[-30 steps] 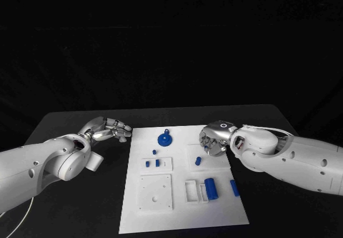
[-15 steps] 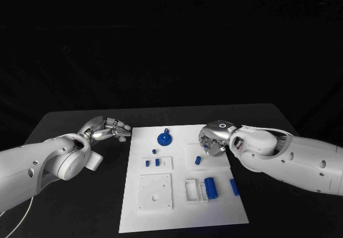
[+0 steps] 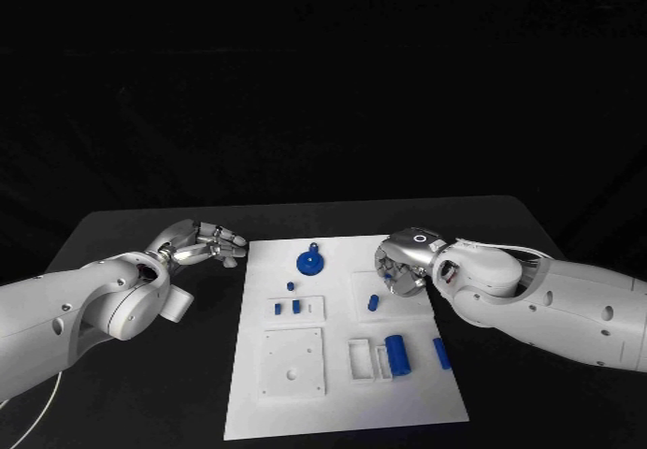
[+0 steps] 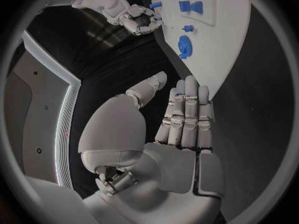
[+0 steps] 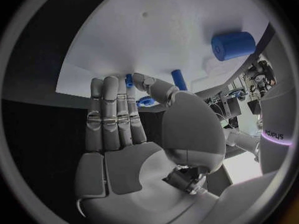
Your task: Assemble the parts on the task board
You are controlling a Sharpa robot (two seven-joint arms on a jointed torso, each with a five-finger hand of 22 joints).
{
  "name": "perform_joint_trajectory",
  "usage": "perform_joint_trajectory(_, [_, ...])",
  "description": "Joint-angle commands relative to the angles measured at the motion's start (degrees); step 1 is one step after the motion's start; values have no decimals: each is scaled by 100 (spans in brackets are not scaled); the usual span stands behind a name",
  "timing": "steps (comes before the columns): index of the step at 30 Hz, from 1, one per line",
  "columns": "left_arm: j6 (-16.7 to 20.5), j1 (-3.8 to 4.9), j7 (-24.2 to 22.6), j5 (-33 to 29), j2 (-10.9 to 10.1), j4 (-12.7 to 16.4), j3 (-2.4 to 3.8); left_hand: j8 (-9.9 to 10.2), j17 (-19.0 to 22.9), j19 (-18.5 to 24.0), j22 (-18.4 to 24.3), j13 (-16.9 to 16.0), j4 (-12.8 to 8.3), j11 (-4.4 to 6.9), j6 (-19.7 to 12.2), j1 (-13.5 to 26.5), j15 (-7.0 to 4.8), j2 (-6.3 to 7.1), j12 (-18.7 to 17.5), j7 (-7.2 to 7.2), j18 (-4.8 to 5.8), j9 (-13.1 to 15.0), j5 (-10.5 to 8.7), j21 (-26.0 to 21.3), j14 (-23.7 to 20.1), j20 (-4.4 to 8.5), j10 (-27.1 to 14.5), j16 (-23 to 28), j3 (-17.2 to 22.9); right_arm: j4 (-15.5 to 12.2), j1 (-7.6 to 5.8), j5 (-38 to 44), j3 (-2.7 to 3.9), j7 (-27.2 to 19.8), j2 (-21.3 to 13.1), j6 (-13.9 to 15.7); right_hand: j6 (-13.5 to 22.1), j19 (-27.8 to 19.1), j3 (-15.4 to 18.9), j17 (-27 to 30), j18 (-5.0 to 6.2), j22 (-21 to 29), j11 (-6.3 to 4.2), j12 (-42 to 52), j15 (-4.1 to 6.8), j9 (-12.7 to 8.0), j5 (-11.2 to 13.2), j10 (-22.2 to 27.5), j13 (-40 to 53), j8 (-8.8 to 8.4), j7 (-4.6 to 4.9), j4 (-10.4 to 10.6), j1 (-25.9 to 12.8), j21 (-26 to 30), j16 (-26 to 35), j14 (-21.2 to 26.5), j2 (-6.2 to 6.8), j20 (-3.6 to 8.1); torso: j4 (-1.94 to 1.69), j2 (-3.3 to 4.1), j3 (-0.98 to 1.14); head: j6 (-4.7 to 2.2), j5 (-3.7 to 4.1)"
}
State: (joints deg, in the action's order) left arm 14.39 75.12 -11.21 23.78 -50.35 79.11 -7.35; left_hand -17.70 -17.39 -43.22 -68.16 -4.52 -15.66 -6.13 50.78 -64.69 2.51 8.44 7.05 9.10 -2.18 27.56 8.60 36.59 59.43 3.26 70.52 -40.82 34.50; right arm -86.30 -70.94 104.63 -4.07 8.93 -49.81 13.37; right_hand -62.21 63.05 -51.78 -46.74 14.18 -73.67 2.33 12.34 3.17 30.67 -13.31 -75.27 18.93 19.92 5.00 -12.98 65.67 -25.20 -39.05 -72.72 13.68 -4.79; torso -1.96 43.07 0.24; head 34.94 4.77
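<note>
The task board (image 3: 344, 374) lies in the middle of the black bench (image 3: 135, 234), blue parts (image 3: 396, 354) on it. Left hand (image 3: 202, 245) beside its far left corner holds nothing and right hand (image 3: 405, 264) over its right edge holds a small blue part between thumb and finger, fingers straight.

A black table (image 3: 162, 374) stands against a wholly black backdrop (image 3: 323, 94) — dark all round, no wall or window discernible.

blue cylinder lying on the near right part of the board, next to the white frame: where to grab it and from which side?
Judging by its pose, grip the blue cylinder across its round middle, coming from above. It lies on its side on the task board, long axis running near to far, with a white frame close on one flank. The right hand is nearer; the fingers should straddle its width, though the frame side looks tight.
</note>
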Motion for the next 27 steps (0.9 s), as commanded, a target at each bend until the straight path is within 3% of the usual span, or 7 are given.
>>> perform_joint_trajectory(1, [-32, 5, -38, 22, 20, -9, 3, 25, -10, -53, -6, 5, 6, -22, -49, 44, -7, 4, -19, 4, 9, -10, 23, -28, 51, -5, -36, 20, -32, 98, 45, -129, 14, -36, 45, -43, -49, 43, -41, -11, 82, -8, -3, -15, 33, 12, -16, -30, 14, 27, -4, -3, 24, -34, -27, -35, 44, 16, 3, 1, 0, -4, -7])
perform_joint_trajectory(8, [-35, 5, -40, 22, 30, -12, 3, 36, -37, -53, -14, 5, 1, -26, -74, 40, -7, 13, -30, 13, 9, -15, 27, -34, 55, -4, -43, 38, -32, 129, 39, -358, 120, -88, 55, -45, -45, 49, -63, -19, 82, -8, -3, -27, 33, 22, -2, -30, 32, 24, -3, 16, 30, -33, -17, -39, 52, 19, 1, -1, -2, -11, -17])
perform_joint_trajectory(11, [-36, 4, -40, 23, 30, -4, 3, 37, -39, -53, -15, 5, 1, -26, -75, 41, -7, 13, -31, 14, 9, -15, 27, -35, 55, -4, -43, 40, -32, 108, 32, -436, 199, -106, 25, -48, -40, 49, -69, -21, 82, -6, -1, -33, 32, 25, 3, -27, 37, 21, -2, 24, 30, -31, -13, -38, 51, 19, 6, 3, -2, -15, -30])
perform_joint_trajectory(18, [-32, 4, -51, 23, 38, -3, 3, 39, -46, -54, -17, 5, 3, -28, -81, 45, -6, 14, -34, 17, 10, -17, 26, -36, 55, -5, -46, 45, -34, 85, -19, -636, 262, -133, -4, -32, -34, 50, -73, -24, 82, -5, 0, -40, 31, 29, 11, -24, 44, 17, 1, 34, 31, -29, -7, -38, 47, 20, 1, 0, 0, -26, -25])
perform_joint_trajectory(27, [-25, 4, -60, 23, 39, -10, 3, 40, -56, -54, -20, 4, 5, -29, -85, 47, -6, 12, -37, 18, 11, -17, 27, -39, 57, -5, -47, 52, -35, 39, -45, -985, 297, -187, -41, -9, -29, 55, -72, -29, 82, -4, 2, -49, 30, 36, -6, -23, 56, 14, 3, 46, 29, -27, 0, -39, 41, 21, 3, 2, -2, -44, -31])
